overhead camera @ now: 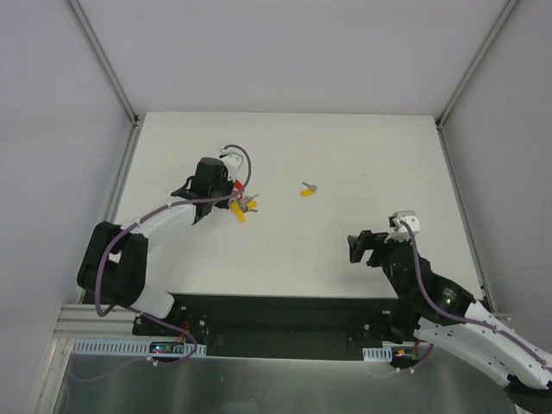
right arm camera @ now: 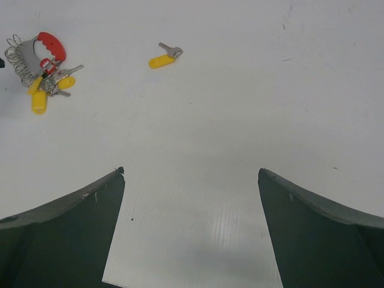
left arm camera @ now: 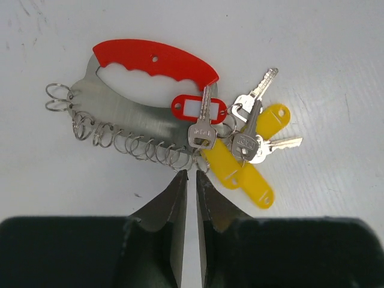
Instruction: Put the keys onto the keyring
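Observation:
The keyring (left arm camera: 150,90) lies flat on the table: a red curved loop, a steel plate, a row of small metal rings (left arm camera: 138,146), a red tag, and several silver keys with yellow heads (left arm camera: 237,171). My left gripper (left arm camera: 189,175) is shut to a narrow slit, with its tips at the near edge of the ring row; nothing shows between them. In the top view the left gripper (overhead camera: 233,197) sits over the bunch (overhead camera: 244,210). One loose yellow-headed key (overhead camera: 308,190) lies apart, mid-table, also in the right wrist view (right arm camera: 164,57). My right gripper (right arm camera: 191,173) is open and empty over bare table.
The white table (overhead camera: 362,155) is walled by white panels with metal posts at the back corners. The right gripper (overhead camera: 360,246) hovers near the right front. The keyring also shows far left in the right wrist view (right arm camera: 42,66).

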